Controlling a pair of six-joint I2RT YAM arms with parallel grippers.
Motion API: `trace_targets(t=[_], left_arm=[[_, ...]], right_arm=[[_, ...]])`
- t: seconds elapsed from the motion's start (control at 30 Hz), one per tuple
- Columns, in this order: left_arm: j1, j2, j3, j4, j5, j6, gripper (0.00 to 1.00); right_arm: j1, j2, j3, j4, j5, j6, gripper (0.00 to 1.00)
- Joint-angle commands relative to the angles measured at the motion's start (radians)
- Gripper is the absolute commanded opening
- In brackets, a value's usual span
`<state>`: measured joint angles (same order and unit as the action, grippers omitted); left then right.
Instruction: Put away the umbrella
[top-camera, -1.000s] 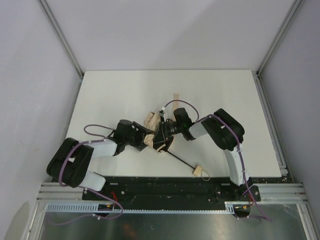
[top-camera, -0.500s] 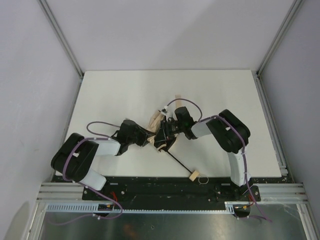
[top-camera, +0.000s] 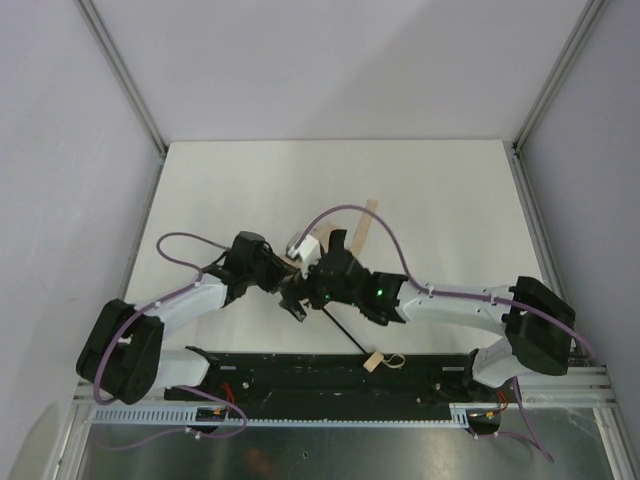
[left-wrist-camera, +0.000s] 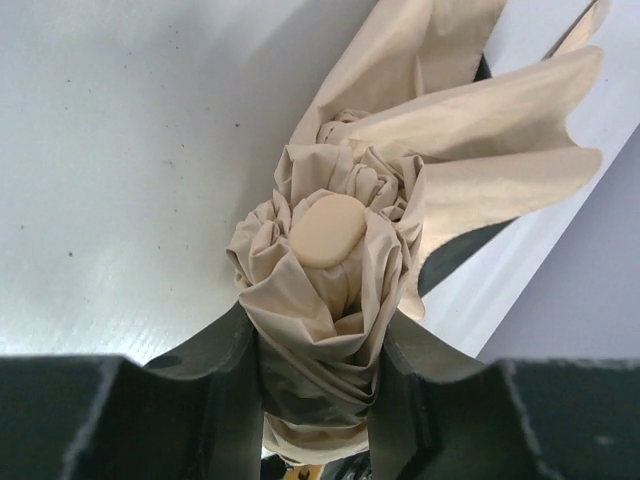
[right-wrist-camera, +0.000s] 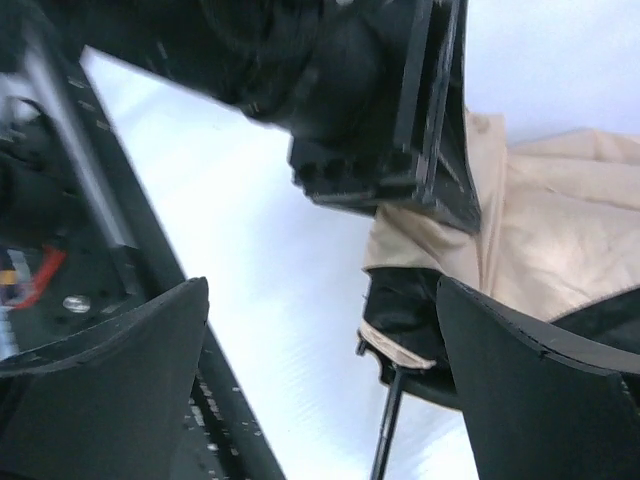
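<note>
The left arm (top-camera: 190, 300) bends low and reaches to the middle of the white table (top-camera: 220, 190). The left tool (left-wrist-camera: 318, 328) is clamped tight on the bunched tan cloth umbrella (left-wrist-camera: 335, 295) with a thin black stick, which lies there. The right arm (top-camera: 450, 305) stretches long and flat to the table's middle too. The right tool (right-wrist-camera: 320, 290) is wide apart, holding nothing, just beside the cloth.
</note>
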<state>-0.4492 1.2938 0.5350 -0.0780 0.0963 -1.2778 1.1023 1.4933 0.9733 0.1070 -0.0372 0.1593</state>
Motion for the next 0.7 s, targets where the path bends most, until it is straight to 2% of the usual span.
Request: trace_targets(t=[0.0,0.17,0.4,0.67], left_arm=[[0.019,-0.079,0.072,-0.158,0.011,0.021,0.0],[0.028,-0.133,0.081,-0.2,0.051,-0.011,0.0],[0.029,-0.178,0.092,-0.232,0.082,-0.054,0.0],[0.027,-0.191,0.093,-0.243,0.118,-0.084,0.0]], right_arm=[[0.102,0.026,0.002,-0.034,0.472,-0.186,0.98],[0.178,0.09,0.016,0.02,0.61,-0.284,0.97],[0.197,0.211,0.065,0.094,0.619,-0.303,0.92],[0.172,0.311,0.098,0.149,0.584,-0.272,0.91]])
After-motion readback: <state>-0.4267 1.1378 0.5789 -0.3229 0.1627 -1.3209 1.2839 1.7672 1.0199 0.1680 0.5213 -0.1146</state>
